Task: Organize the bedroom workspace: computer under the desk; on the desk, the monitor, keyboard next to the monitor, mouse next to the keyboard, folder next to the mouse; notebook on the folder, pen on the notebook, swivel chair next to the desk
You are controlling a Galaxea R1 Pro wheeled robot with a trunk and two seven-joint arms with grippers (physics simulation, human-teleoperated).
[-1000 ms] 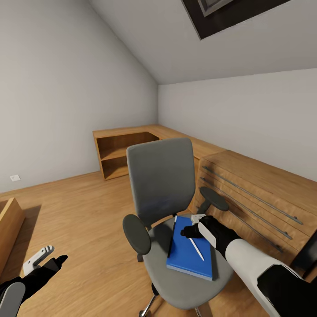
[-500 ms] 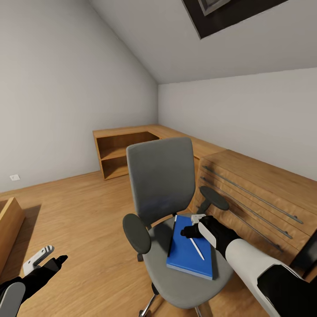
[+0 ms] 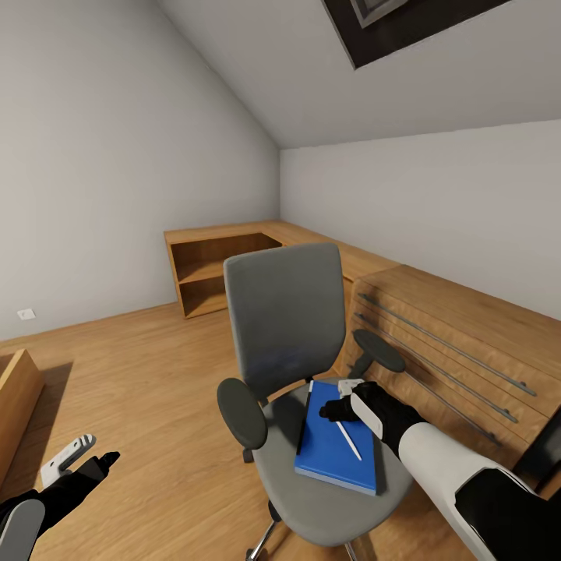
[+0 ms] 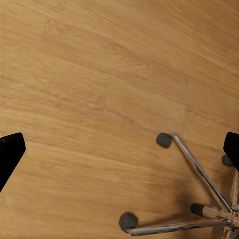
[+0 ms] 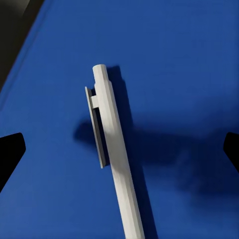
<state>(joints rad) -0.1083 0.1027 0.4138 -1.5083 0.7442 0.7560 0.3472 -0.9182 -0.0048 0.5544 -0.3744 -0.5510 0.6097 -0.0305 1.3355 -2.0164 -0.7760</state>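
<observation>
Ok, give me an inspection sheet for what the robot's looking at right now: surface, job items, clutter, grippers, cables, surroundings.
Surface: swivel chair with a grey seat, on a wooden floor.
Job's things: white pen lies on a blue book on the seat.
Clutter: nothing seen.
Grippers: right gripper open, over the pen, not gripping it; left gripper open above the floor.
Cables: nothing seen.
Surroundings: wooden drawer unit, open shelf unit, wall outlet.

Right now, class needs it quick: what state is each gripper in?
Left gripper: open, holding nothing, above the floor.
Right gripper: open, over the pen, not gripping it.
</observation>
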